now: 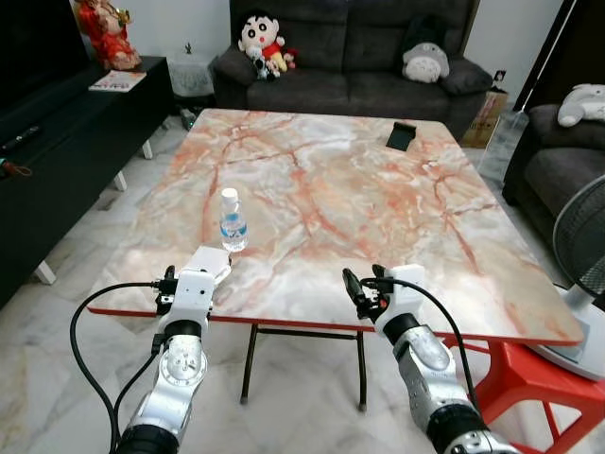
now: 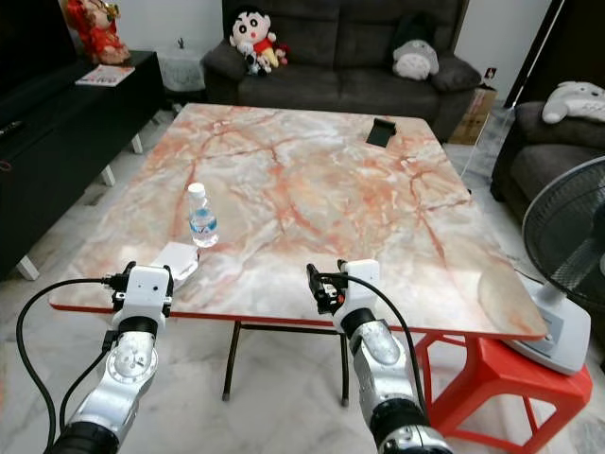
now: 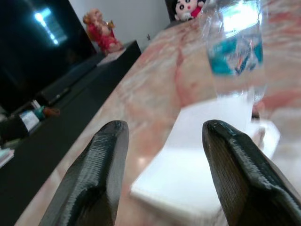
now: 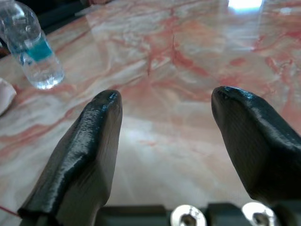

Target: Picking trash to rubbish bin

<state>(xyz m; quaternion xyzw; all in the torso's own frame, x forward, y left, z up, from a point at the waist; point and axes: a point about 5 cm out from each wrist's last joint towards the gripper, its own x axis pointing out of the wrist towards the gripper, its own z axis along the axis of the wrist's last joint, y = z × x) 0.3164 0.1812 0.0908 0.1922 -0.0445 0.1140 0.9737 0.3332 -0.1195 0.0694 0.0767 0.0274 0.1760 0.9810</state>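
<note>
Marble-topped desk (image 1: pixel 378 218) carries the trash near its front-left edge: a water bottle (image 1: pixel 233 220) upright, white paper (image 2: pixel 177 258) touching its base; left gripper (image 3: pixel 162 174) wide open, empty, aimed there; advance level, straddle the paper; right gripper (image 4: pixel 164 141) open, empty.

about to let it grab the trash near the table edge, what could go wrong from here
1. The open left gripper faces the folded white paper piece, and the clear plastic water bottle with a blue label stands upright just behind it; pushing forward could topple the bottle.
2. The paper is folded and stands up off the marble table, so the fingers may push it away.
</note>
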